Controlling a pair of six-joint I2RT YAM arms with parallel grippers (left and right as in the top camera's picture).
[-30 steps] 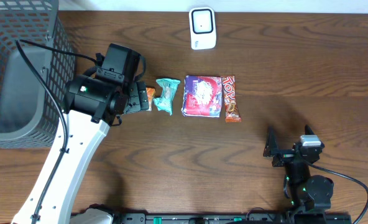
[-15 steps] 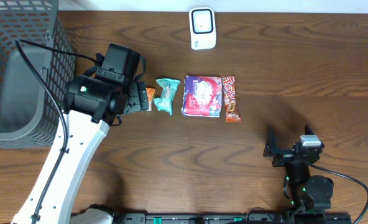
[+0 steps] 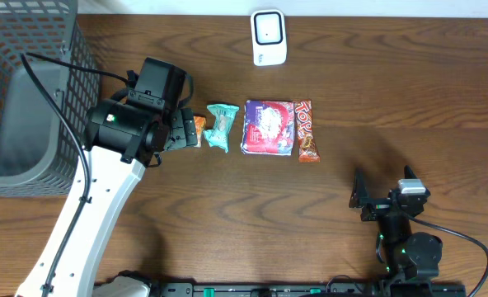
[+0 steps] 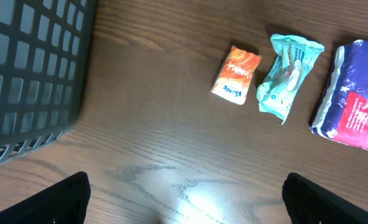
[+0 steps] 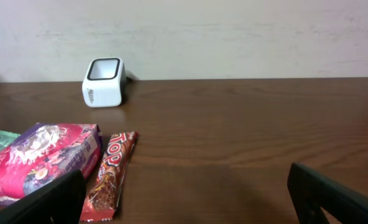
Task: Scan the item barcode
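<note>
Nothing is picked up yet, so the scanning looks barely begun. The left gripper (image 4: 185, 199) hangs wide open near the little orange packet (image 4: 235, 74) on the table (image 3: 442, 99), well apart from the white scanner (image 3: 269, 37). The right gripper (image 5: 190, 199) is wide open and empty too.

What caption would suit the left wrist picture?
Open left pincer hovers over a wooden table near an orange packet, teal wrapper, blue bag and gray basket.
</note>
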